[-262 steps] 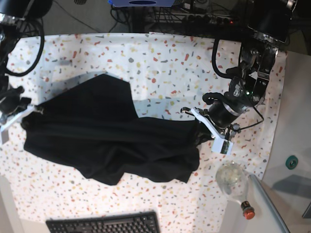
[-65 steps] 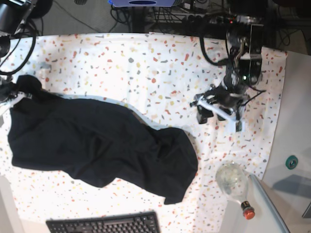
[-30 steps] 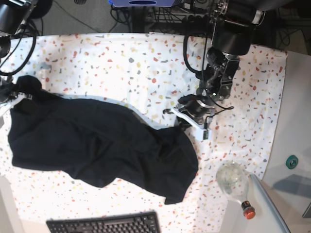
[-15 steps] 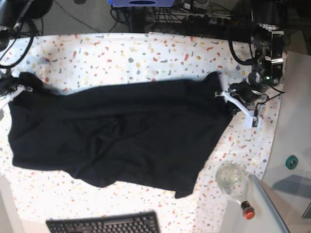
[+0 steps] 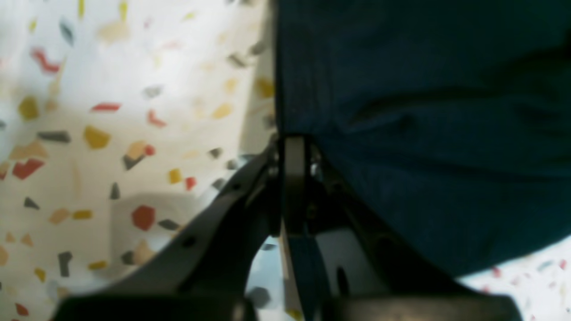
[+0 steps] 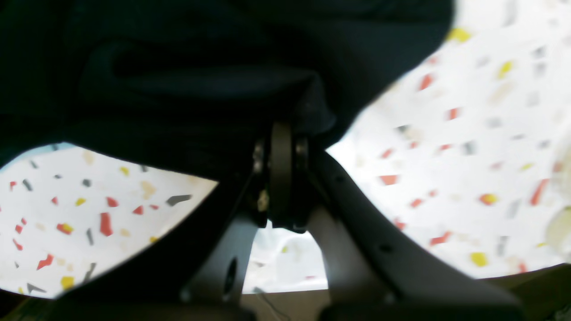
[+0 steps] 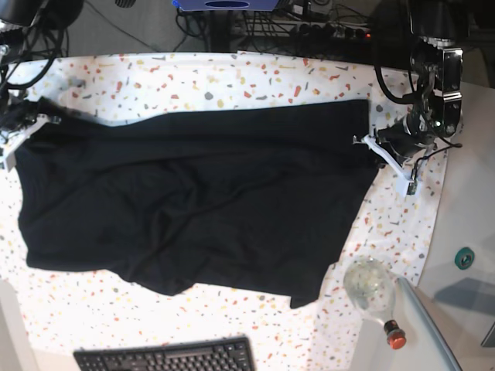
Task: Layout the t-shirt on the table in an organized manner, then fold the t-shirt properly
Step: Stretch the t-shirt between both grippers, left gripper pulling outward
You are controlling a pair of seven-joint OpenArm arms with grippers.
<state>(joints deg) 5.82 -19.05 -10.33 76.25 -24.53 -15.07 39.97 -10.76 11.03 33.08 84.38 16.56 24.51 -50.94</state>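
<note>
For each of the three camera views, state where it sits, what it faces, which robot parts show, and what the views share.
Base: overhead, facing down on the table; both arms show.
Left wrist: behind the left gripper, shut on the t-shirt edge.
Right wrist: behind the right gripper, shut on bunched t-shirt.
Shared: all three show the black t-shirt on speckled cloth.

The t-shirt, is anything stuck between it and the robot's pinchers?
No, nothing visible. Both grippers are shut right on the t-shirt: the left gripper pinches one edge, the right gripper a bunched bit at the opposite end. The cloth spreads between them over the table, with the speckled cover around it.
</note>
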